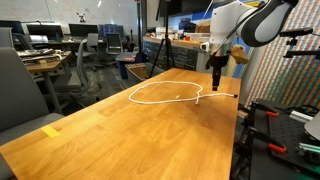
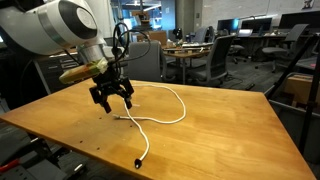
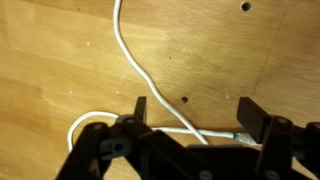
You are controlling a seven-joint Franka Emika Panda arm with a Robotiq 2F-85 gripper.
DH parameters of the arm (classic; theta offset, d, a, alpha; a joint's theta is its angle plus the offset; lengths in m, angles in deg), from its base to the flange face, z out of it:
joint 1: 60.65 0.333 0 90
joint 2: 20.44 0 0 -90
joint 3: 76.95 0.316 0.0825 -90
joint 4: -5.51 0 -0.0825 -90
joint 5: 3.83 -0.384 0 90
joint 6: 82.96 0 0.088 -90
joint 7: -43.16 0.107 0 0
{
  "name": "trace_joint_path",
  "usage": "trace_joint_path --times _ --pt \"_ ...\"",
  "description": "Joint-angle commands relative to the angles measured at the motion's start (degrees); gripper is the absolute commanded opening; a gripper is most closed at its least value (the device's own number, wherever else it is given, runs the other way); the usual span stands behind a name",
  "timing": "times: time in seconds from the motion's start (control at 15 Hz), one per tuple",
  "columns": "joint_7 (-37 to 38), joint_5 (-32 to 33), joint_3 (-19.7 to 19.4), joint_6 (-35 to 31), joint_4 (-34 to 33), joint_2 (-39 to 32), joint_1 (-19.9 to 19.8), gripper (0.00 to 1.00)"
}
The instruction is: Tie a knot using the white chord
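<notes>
Office chairs point(image 2: 215, 60) and other workstations filled the room behind the wooden desk point(image 1: 100, 130). I saw wide bare wood on most of the desk. The gripper point(image 2: 112, 100) hung low near one desk edge, its jaws spread wide and empty. The white chord point(image 3: 128, 50) lay on the desk in a loose loop. One tail ran off toward the near edge in an exterior view, its dark tip point(image 2: 137, 163) just short of it. In the wrist view the chord passed between the fingers point(image 3: 140, 108), and the gripper body hid part of it. I could see that the strands crossed there.
</notes>
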Motion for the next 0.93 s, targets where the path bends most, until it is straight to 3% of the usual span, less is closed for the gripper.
trace_joint_path --times 0.0,0.2,0.4,0.47,0.53,0.67,0.87 --pt "-1.2 -4.5 -0.5 -5.7 2.0 1.8 0.4 1.00" --pt "1.7 -18.8 2.7 -1.0 2.3 4.5 1.5 1.00" --pt "5.6 -27.3 3.1 -0.7 2.1 5.7 3.7 1.00" --pt "8.6 -28.0 3.3 -1.7 2.0 5.9 4.1 1.00" --pt "4.2 -25.7 2.6 -1.8 1.1 3.3 3.4 1.00" --pt "6.9 -26.8 3.1 -1.8 1.1 4.0 3.8 1.00" --pt "12.2 -25.5 2.0 -6.6 -1.2 -2.5 3.1 1.00"
